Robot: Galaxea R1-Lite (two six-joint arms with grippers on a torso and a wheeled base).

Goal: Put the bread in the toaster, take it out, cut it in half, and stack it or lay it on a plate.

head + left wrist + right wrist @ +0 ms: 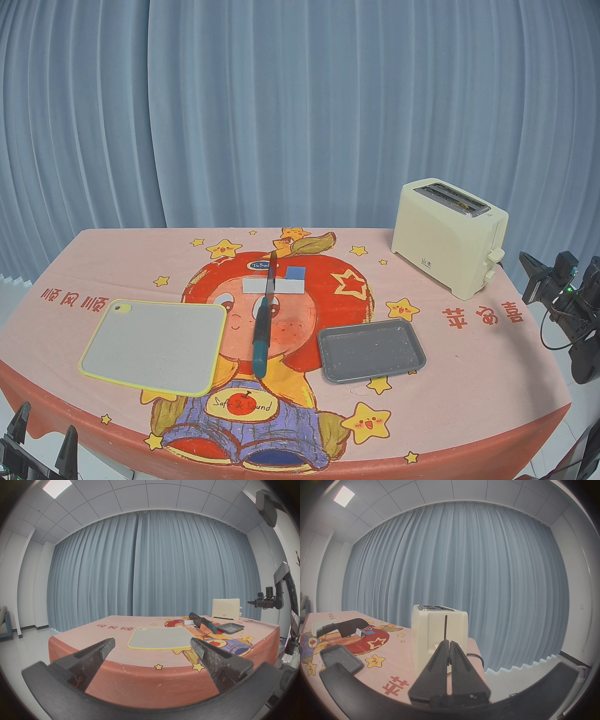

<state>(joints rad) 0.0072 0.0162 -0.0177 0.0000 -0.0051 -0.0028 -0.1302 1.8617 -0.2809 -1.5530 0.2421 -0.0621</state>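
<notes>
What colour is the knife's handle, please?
The knife handle is teal, clearest in the head view.

There are one cream two-slot toaster (449, 236), one grey rectangular tray (371, 350), one grey cutting board with a yellow rim (154, 345), one dark-bladed knife with a teal handle (263, 325), one small white-and-blue block (289, 286) and one pink cartoon-printed tablecloth (475, 387).

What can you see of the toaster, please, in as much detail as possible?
The toaster is a cream, plastic-looking box with two metal-rimmed slots on top; something brownish, perhaps the bread, shows in one. Two cream knobs sit on its end. It stands upright, turned at an angle, at the far right of the tablecloth, a black cord behind it. Nothing else touches it.
</notes>
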